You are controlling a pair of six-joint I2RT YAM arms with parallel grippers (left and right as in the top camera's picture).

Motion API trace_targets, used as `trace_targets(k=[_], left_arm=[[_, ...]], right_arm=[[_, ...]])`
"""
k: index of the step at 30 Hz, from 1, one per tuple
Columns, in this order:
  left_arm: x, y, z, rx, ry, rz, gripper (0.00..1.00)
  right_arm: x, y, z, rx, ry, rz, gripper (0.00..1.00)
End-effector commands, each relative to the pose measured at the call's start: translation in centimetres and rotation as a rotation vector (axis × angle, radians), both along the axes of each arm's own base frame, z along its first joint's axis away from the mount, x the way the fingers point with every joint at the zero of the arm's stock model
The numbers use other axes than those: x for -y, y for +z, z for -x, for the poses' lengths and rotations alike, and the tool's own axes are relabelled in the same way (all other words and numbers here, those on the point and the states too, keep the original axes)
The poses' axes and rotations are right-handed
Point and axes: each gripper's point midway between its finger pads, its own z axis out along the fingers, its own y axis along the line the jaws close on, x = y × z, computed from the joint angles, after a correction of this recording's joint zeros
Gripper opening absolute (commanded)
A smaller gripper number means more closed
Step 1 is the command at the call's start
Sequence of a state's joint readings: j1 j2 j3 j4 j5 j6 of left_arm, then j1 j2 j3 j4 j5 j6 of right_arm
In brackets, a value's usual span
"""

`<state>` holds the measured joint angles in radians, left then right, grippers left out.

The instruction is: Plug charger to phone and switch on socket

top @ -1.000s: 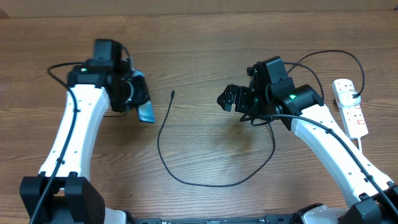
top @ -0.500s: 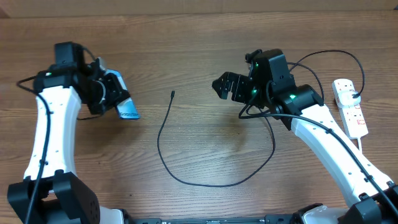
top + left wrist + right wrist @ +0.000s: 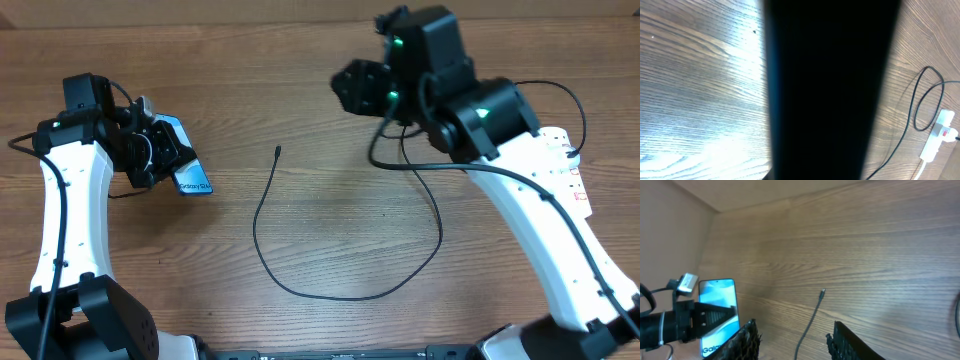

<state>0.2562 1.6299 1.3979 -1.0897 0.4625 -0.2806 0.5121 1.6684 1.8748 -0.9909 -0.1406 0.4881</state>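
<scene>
My left gripper (image 3: 160,152) is shut on the phone (image 3: 190,177), a slim handset with a light blue screen, and holds it tilted above the table's left side. Its dark back (image 3: 830,85) fills the middle of the left wrist view. The charger (image 3: 262,195) is a thin black cable looping over the wood, its tip (image 3: 278,150) lying free. My right gripper (image 3: 352,88) hangs raised near the far edge, open, nothing between its fingers (image 3: 747,340). Below it I see the cable tip (image 3: 822,292) and the phone (image 3: 717,302). The socket (image 3: 580,195) lies at far right, partly under my right arm.
The wooden table (image 3: 340,225) carries only the cable loop in its middle. The white power strip (image 3: 939,137) and a cable loop (image 3: 927,97) show at the right of the left wrist view. A wall edge runs along the table's far side.
My left arm has carried the phone further left and turned its screen upward. My right arm has risen and swung toward the far edge, its jaws narrower than before.
</scene>
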Motion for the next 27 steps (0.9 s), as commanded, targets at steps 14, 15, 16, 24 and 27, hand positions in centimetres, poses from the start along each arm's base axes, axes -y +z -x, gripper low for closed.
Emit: trace_targets(k=[14, 15, 16, 24, 27], left_arm=[[0.3, 0.5, 0.2, 0.004, -0.021, 0.022, 0.05], [0.3, 0.5, 0.2, 0.004, -0.021, 0.022, 0.04], [0.3, 0.5, 0.2, 0.004, -0.021, 0.022, 0.04], [0.3, 0.5, 0.2, 0.005, -0.021, 0.022, 0.04], [0.3, 0.5, 0.2, 0.005, -0.021, 0.022, 0.04]], right_arm=[[-12.0, -23.8, -3.7, -0.294, 0.068, 0.155, 0.56], [-11.9, -25.1, -3.8, -0.313, 0.043, 0.166, 0.52], [-11.8, -26.3, -3.8, -0.329, 0.014, 0.180, 0.49], [-11.6, -30.5, -3.3, -0.299, -0.061, 0.328, 0.46], [-11.9, -31.0, -3.2, -0.264, -0.096, 0.361, 0.41]])
